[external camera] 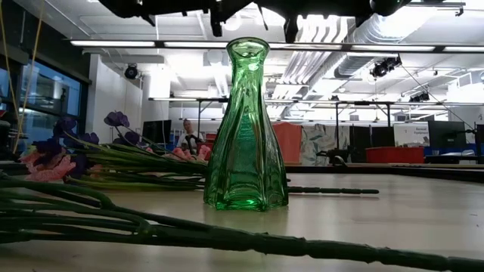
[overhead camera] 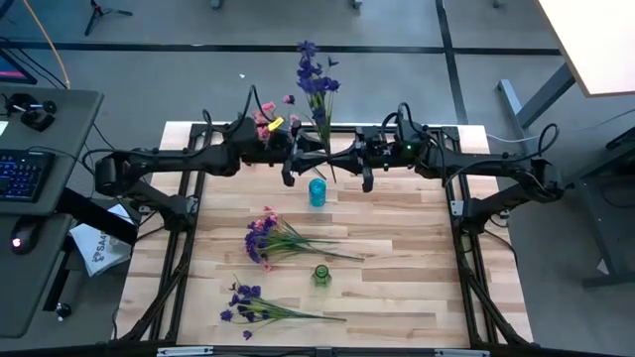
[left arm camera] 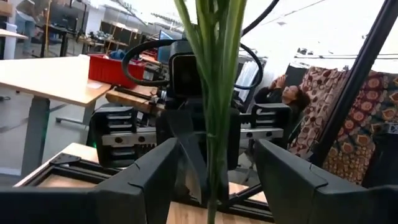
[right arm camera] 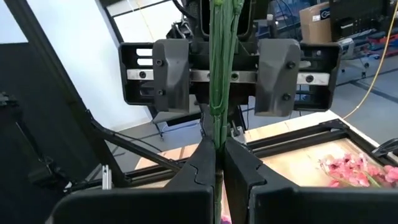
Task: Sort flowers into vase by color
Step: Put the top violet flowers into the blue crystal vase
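A sprig with purple blossoms (overhead camera: 316,79) stands upright over the table's far middle, with my right gripper (overhead camera: 337,159) shut on its green stems. My left gripper (overhead camera: 298,159) faces it from the left, open. Its fingers stand on either side of the stems (left arm camera: 214,93) without touching them. A blue vase (overhead camera: 317,191) stands just in front of both grippers, and a green vase (overhead camera: 320,275) stands nearer the front. Pink flowers (overhead camera: 263,238) and purple flowers (overhead camera: 243,302) lie flat on the table. More pink blossoms (overhead camera: 266,121) show by the left arm. My right gripper (right arm camera: 217,152) pinches the sprig's green stems (right arm camera: 217,106) between its two fingers. The fingers come in level from the table's right and lie across the stems. The sprig is upright with its blossoms on top and is lifted clear of the table.
The wooden table (overhead camera: 397,248) has dark frame rails along its edges. The green vase (external camera: 246,128) fills the middle of the low view, with flower stems (external camera: 113,223) lying in front of it. A keyboard (overhead camera: 20,174) sits on a side desk at the left.
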Robot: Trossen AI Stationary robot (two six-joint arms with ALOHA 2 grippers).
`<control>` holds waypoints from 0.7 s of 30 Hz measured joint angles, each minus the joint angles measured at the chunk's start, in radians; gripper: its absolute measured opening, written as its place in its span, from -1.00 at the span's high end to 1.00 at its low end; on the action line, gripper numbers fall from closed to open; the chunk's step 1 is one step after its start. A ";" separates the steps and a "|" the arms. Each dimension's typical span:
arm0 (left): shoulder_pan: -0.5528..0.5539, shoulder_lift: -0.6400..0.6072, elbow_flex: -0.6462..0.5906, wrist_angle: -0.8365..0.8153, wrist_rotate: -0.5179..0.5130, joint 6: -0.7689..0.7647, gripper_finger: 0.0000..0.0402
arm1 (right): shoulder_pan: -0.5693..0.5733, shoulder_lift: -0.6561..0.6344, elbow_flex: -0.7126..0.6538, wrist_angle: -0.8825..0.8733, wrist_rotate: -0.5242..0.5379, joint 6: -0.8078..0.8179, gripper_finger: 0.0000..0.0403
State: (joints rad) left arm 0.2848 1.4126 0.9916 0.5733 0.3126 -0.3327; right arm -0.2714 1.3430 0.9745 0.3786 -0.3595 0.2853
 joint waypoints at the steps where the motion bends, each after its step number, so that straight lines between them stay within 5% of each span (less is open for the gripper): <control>1: -0.001 0.000 0.000 0.013 0.000 -0.005 0.00 | 0.000 0.000 0.000 0.000 0.000 -0.009 1.00; 15: -0.004 0.005 0.000 0.021 -0.006 0.021 0.03 | 0.005 0.034 0.000 0.000 -0.036 -0.003 1.00; 21: -0.004 0.004 0.000 0.017 -0.006 0.058 0.38 | 0.010 0.034 0.000 0.000 -0.044 -0.017 0.99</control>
State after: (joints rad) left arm 0.2810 1.4162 0.9916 0.5902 0.3061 -0.2746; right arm -0.2616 1.3769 0.9741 0.3783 -0.4035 0.2680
